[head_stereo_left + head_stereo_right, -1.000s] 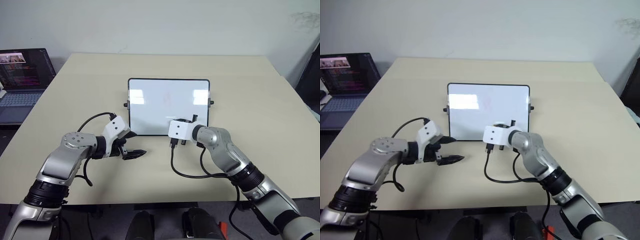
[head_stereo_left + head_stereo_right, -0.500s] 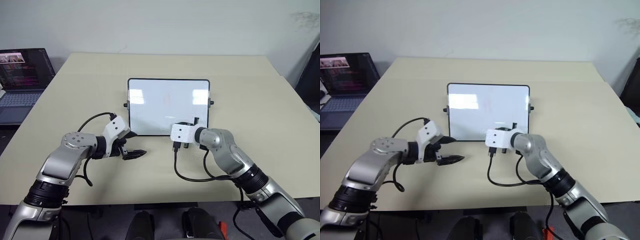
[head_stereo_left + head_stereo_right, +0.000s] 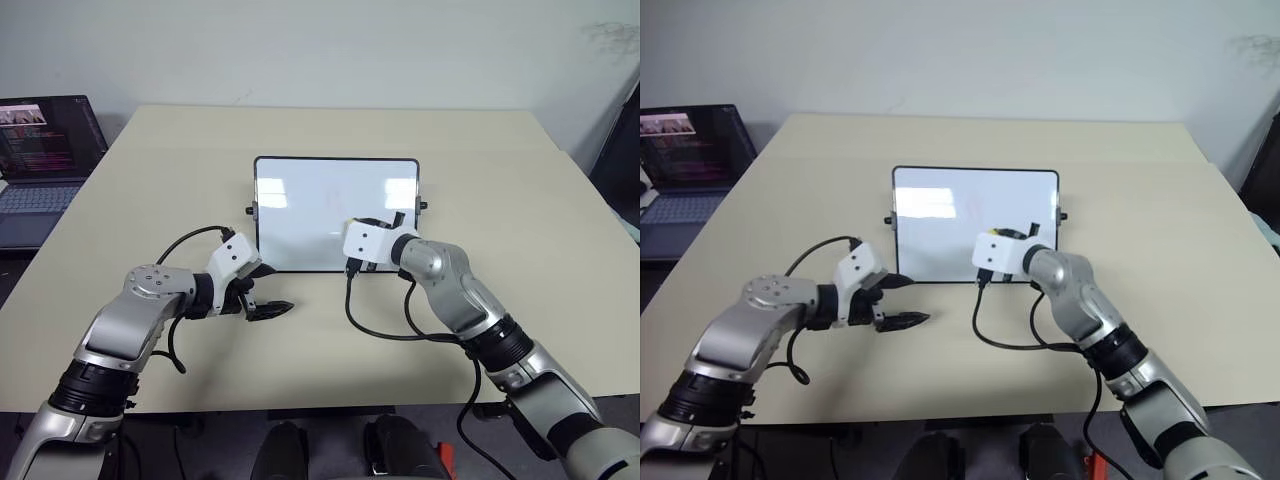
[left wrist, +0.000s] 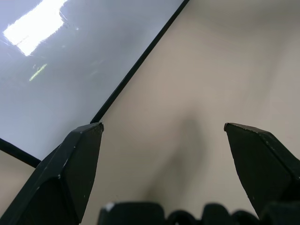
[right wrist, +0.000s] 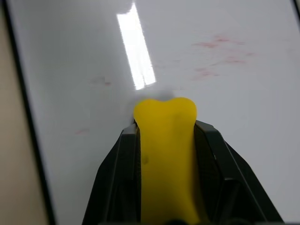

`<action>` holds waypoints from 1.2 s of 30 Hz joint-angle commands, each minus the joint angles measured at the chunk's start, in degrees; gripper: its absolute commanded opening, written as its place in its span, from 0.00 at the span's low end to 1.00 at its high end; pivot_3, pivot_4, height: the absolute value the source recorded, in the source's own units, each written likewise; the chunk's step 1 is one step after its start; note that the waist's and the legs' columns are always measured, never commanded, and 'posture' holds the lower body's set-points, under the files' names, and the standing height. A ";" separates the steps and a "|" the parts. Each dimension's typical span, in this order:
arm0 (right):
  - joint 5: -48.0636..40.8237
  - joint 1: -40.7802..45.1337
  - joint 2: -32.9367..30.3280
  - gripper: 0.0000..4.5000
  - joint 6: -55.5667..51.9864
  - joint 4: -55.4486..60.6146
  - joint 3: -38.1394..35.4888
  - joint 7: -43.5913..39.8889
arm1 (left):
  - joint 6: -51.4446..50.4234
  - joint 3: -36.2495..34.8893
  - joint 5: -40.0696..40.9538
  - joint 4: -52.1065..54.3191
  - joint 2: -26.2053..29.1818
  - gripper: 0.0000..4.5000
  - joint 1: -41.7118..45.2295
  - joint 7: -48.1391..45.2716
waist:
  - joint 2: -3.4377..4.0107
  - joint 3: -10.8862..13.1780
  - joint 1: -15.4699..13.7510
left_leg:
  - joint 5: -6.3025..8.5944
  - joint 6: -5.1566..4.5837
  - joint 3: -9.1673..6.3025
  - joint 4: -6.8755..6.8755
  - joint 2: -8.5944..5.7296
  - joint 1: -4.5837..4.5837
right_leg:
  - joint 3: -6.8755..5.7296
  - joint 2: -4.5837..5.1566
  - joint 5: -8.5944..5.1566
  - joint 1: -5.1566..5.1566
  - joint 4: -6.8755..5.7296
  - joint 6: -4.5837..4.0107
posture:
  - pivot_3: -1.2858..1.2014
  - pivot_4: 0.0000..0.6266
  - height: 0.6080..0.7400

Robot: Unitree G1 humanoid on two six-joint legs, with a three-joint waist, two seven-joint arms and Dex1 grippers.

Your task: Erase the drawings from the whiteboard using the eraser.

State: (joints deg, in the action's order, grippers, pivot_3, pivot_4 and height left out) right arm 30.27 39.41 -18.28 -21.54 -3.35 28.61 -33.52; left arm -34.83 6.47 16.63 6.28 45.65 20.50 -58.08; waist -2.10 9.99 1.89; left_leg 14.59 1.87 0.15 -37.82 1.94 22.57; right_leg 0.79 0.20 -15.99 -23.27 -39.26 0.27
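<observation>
Wiping is under way: the right pincer (image 5: 165,140) is clamped on the yellow eraser (image 5: 166,154), pressed to the whiteboard (image 3: 300,190). Faint red smudges (image 5: 218,56) ahead need the next pass. Left pincer (image 4: 164,140) apart over the table (image 3: 480,150).

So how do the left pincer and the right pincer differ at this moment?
The left pincer is open and holds nothing; the right pincer is shut on the small yellow block eraser. The left one hovers over the beige table beside the glossy black-framed whiteboard; the right one is over the board itself, near faint red smudges. Both have two black fingers.
</observation>
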 commanded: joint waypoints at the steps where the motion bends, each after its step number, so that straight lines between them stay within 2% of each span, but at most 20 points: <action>1: 0.66 2.36 1.21 0.27 0.22 -3.46 -1.74 3.35 | -0.06 -0.94 0.48 2.18 0.17 1.00 0.04 0.11 | 0.00 0.00 0.13 | 0.00 0.00 0.01 -0.01 0.00 -0.02 | 0.00 -0.02 0.00 0.00 -0.01 0.03 | 0.52 0.24 1.00; 10: -0.51 9.75 5.00 0.27 5.96 -10.16 -4.84 11.58 | -0.06 -0.82 0.43 2.07 0.00 1.00 0.23 0.19 | 0.04 0.03 -0.03 | -0.01 0.01 0.05 -0.01 0.24 0.24 | 0.02 -0.06 0.16 -0.25 -0.01 -0.21 | 0.52 0.24 1.00; 13: -1.83 9.84 5.77 0.27 5.50 -10.89 -4.58 9.33 | -0.10 -0.87 0.51 2.26 0.02 1.00 0.14 0.20 | 0.04 0.03 -0.05 | 0.01 0.03 0.07 0.00 0.29 0.36 | -0.01 -0.09 0.18 -0.28 0.17 -0.22 | 0.52 0.24 1.00; 18: -3.40 5.80 4.57 0.27 0.53 -7.01 -0.76 -2.31 | -0.20 -0.93 0.53 2.39 -0.02 1.00 0.10 0.34 | 0.04 0.02 -0.07 | 0.14 0.03 0.10 0.06 0.34 0.35 | -0.01 -0.09 0.16 -0.27 0.25 -0.20 | 0.52 0.24 1.00; 26: -4.13 8.18 6.37 0.27 2.13 -7.30 -5.11 3.70 | -0.33 -1.06 0.62 2.38 -0.22 1.00 0.21 0.46 | 0.05 0.04 -0.06 | 0.12 0.03 0.09 -0.01 0.38 0.29 | -0.02 -0.16 0.17 -0.26 0.17 -0.20 | 0.52 0.24 1.00; 31: -11.44 6.57 9.34 0.27 -2.94 -0.35 -11.24 2.15 | -0.54 -2.59 1.26 2.26 -0.38 1.00 0.60 0.94 | 0.06 0.04 -0.09 | 0.13 0.04 0.10 0.01 0.41 0.35 | -0.01 -0.18 0.17 -0.28 0.18 -0.20 | 0.52 0.24 1.00; 36: -17.43 2.39 8.39 0.27 -12.23 11.99 -14.46 -2.08 | -1.39 -4.62 3.30 2.21 -1.47 1.00 2.49 1.76 | 0.07 0.05 -0.23 | 0.19 0.10 0.08 0.09 0.45 0.41 | -0.04 -0.18 0.13 -0.32 0.26 -0.21 | 0.52 0.24 1.00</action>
State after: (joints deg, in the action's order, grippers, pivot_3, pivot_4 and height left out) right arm 15.29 42.75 -9.41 -30.53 2.72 16.16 -34.12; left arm -36.06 4.44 18.15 6.57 44.51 21.48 -56.78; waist -2.04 10.03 1.66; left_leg 14.79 1.98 0.23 -37.73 2.38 22.99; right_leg 0.74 0.03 -15.86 -23.58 -38.99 0.06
